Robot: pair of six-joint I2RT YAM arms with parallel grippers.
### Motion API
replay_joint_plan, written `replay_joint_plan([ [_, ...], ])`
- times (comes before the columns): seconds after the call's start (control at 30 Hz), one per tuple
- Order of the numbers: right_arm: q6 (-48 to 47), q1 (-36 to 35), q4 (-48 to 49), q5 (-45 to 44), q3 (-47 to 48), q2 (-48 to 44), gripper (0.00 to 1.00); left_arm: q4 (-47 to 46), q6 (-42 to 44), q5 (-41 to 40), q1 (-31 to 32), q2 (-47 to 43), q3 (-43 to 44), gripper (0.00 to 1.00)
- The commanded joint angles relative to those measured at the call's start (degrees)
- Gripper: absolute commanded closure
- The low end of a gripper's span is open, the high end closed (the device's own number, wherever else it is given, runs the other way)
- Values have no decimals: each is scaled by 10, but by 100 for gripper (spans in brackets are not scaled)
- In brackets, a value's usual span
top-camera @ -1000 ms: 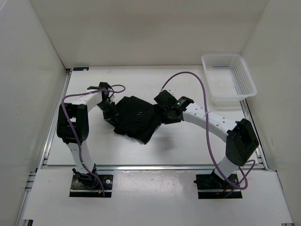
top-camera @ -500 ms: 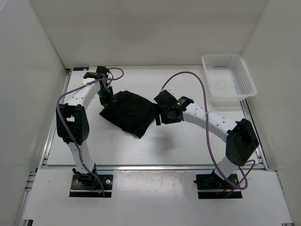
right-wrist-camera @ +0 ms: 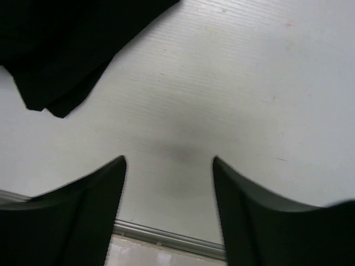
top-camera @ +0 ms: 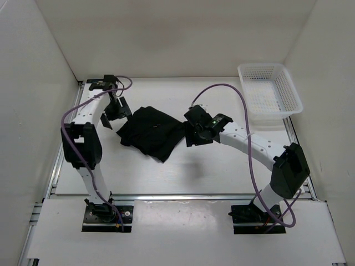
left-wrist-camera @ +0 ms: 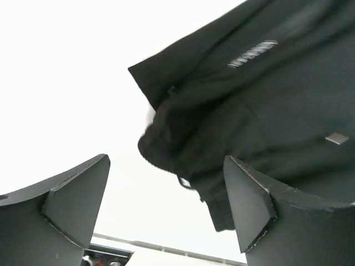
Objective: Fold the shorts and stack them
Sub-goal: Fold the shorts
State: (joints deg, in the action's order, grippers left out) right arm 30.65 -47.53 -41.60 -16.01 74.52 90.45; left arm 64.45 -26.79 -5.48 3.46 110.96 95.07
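Left gripper (top-camera: 113, 108) (left-wrist-camera: 166, 160) hangs over the far left part of the table (top-camera: 222, 166), its two fingers spread wide with nothing between them. The shorts (top-camera: 152, 132) (left-wrist-camera: 266, 100) lie just to its right, crumpled into one dark heap near the middle of the table. From the top camera the gripper sits by the heap's far left corner, close beside the cloth, though whether it touches the cloth I cannot tell. In the left wrist view the black fabric fills the upper right, and a bunched fold reaches down toward the gap between the fingers (neither finger has hold of it). A small white striped label (left-wrist-camera: 252, 54) shows on the cloth.

The right gripper (top-camera: 190, 137) (right-wrist-camera: 168, 160) is on the other side of the heap, at its right edge, with its fingers likewise parted wide and empty. Its wrist view shows bare table (right-wrist-camera: 222, 83) between and beyond the fingers, with a corner of the shorts (right-wrist-camera: 61, 50) off at the upper left, apart from both fingertips.

The shorts lie between the two grippers, flat on the table and gripped by neither. A white mesh basket (top-camera: 270, 114) stands in the far right corner, well apart from the shorts.
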Motion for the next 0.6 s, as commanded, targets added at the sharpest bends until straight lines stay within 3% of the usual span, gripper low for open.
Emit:
replay_joint_plan([
  [0.0,-19,2,43,54,48,9,39,9,-21,-10,8,-95,27,6],
  [0.03,-25,-3,66,76,63,33,49,2,-21,4,15,-101,15,7],
  [0.07,-31,-16,76,97,81,49,69,2,-21,18,15,-109,6,9],
  [0.1,-37,-24,84,112,123,68,78,-13,-21,44,15,-109,-4,14],
  [0.2,-61,-51,89,162,205,161,93,-34,-16,67,15,-109,-45,23],
  [0.37,-61,-56,82,225,359,317,97,-70,-2,93,15,-67,-81,49],
  [0.57,-49,-56,69,219,384,400,99,-85,14,100,15,-7,-100,71],
])
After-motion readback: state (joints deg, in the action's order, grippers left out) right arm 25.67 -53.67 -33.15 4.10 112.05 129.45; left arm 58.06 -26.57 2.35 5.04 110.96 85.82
